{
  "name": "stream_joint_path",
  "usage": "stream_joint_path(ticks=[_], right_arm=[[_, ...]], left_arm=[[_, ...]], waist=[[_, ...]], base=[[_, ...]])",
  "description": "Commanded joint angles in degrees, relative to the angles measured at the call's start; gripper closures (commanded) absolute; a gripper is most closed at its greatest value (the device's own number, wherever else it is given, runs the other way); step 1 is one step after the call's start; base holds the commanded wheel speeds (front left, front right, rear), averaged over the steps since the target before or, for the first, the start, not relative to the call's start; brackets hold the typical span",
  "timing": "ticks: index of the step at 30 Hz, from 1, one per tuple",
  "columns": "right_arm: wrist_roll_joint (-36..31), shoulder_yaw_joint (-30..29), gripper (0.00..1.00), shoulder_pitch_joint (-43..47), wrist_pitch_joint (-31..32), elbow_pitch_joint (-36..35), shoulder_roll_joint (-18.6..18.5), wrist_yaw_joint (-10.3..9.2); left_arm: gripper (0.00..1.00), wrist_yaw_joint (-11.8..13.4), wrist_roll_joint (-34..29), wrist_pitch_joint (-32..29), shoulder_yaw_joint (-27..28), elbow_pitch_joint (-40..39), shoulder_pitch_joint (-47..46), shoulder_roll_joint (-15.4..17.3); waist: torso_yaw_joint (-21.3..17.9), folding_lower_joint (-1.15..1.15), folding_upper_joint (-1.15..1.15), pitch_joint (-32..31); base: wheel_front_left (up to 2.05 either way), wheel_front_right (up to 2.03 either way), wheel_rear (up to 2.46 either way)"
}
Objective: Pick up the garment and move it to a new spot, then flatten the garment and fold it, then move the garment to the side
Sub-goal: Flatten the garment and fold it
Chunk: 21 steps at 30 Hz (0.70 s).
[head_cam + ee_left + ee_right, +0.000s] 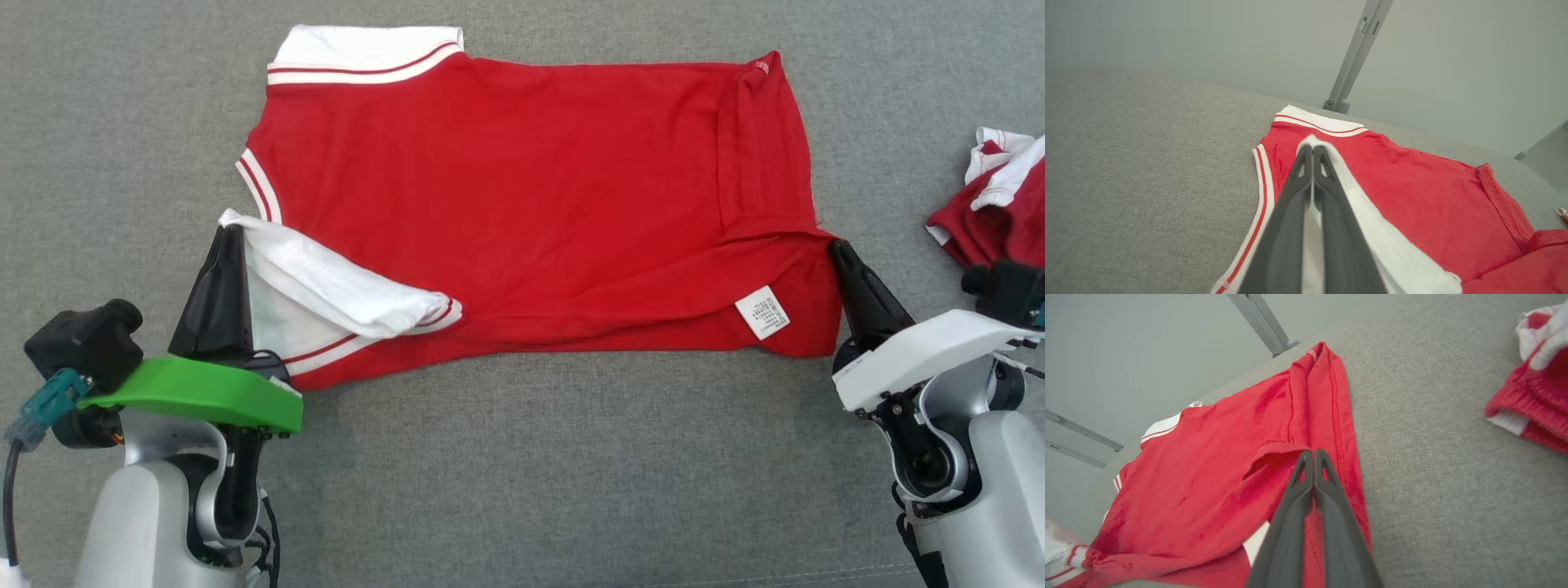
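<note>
Folding step: the red polo shirt (531, 188) lies flat on the grey fabric surface (522, 474). The left gripper (231, 237) pinches its white trim and the right gripper (834, 247) its hem corner. Next, probably: open both grippers and let go of the shirt.

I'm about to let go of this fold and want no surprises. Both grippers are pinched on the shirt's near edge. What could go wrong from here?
1. The left gripper seems to hold only the rolled white sleeve; letting go may skew the fold.
2. The shirt is wrinkled near the right gripper; folding could trap creases.
3. The right arm sits close to the second garment and might snag it.
</note>
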<state>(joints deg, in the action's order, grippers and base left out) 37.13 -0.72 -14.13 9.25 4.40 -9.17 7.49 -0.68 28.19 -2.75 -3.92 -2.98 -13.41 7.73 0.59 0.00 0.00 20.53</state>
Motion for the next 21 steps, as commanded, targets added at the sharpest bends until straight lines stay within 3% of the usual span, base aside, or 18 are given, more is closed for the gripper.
stream_joint_path(ticks=[1,9,10,11,12,21], right_arm=[[-0.31,0.09,1.00,-0.63,-0.14,0.61,0.07,0.00],[0.08,2.04,1.00,-2.16,-4.47,5.06,0.49,0.00],[-0.15,2.35,0.67,-2.24,-5.43,5.20,0.21,0.00],[-0.45,2.74,0.25,-2.26,-6.52,5.12,0.01,0.00],[-0.76,3.00,0.00,-2.17,-7.56,5.07,-0.15,0.00],[-10.89,2.76,0.00,0.77,-20.49,1.21,-2.79,0.00]], left_arm=[[1.00,-0.27,-0.05,0.51,0.06,0.74,-0.98,-0.08],[1.00,-2.16,0.84,4.23,-0.26,10.20,-4.31,-0.39],[0.51,-2.55,0.52,4.85,-0.52,10.90,-4.58,-0.26],[0.00,-2.89,0.13,5.75,-0.78,11.51,-4.78,-0.07],[0.00,-3.13,-0.06,6.56,-0.85,12.14,-4.87,-0.04],[0.00,-2.15,-5.49,16.57,-0.17,12.74,-4.82,1.11]], waist=[[-0.64,0.00,0.00,1.14],[-0.81,0.00,0.00,2.29],[-0.81,0.00,0.00,2.24],[-0.79,0.00,0.00,2.13],[-0.80,0.00,0.00,1.97],[-1.18,0.00,0.00,-1.25]], base=[[0.00,0.00,0.00],[0.00,0.00,0.00],[0.00,0.00,0.00],[0.00,0.00,0.00],[0.00,0.00,0.00],[0.00,0.00,0.00]])
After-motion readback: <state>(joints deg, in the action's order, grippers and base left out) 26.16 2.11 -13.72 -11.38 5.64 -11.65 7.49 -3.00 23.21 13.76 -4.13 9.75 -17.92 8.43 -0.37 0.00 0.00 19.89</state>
